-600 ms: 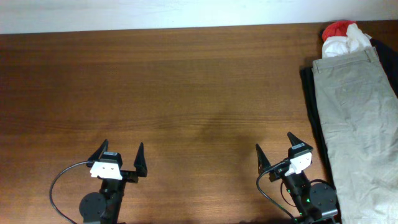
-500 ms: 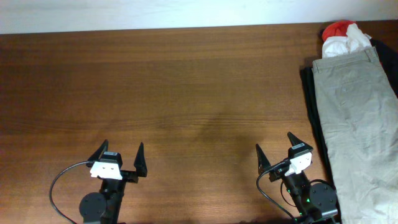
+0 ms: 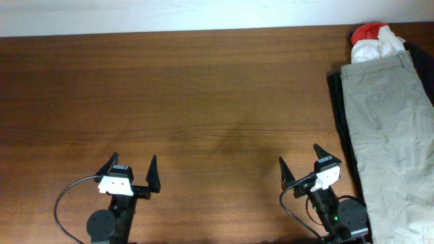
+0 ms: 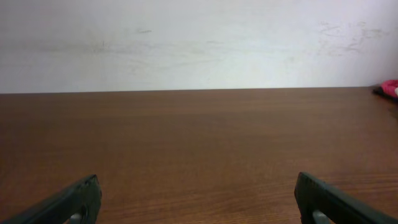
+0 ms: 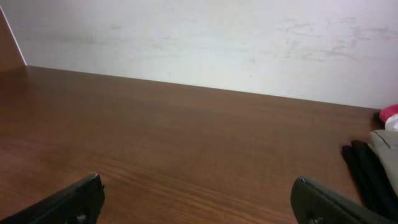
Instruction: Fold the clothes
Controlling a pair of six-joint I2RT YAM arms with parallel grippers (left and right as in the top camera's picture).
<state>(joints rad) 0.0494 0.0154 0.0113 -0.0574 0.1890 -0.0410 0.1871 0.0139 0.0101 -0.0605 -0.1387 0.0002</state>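
Khaki trousers (image 3: 390, 129): light beige, slightly wrinkled, waistband toward the far edge. They lay flat and lengthwise at the right end of the bench (image 3: 203, 88), over a black garment (image 3: 337, 115), with a red-and-white garment (image 3: 371, 37) bunched just beyond the waistband. My right tool (image 3: 298, 154) stood near their left side, not touching, fingers spread and empty. My left tool (image 3: 133, 159), likewise spread, stood well apart.

Trousers (image 3: 390, 135): plain light khaki-beige. Black garment (image 3: 337, 115): solid black. Bunched garment (image 3: 371, 39): red and white (the red showing pinkish in the wrist views). Table (image 3: 203, 88): reddish-brown wood grain in long streaks. Wall (image 4: 199, 43): off-white, faintly scuffed. Left gripper (image 3: 133, 158) and right gripper (image 3: 298, 154): black, with white housings.
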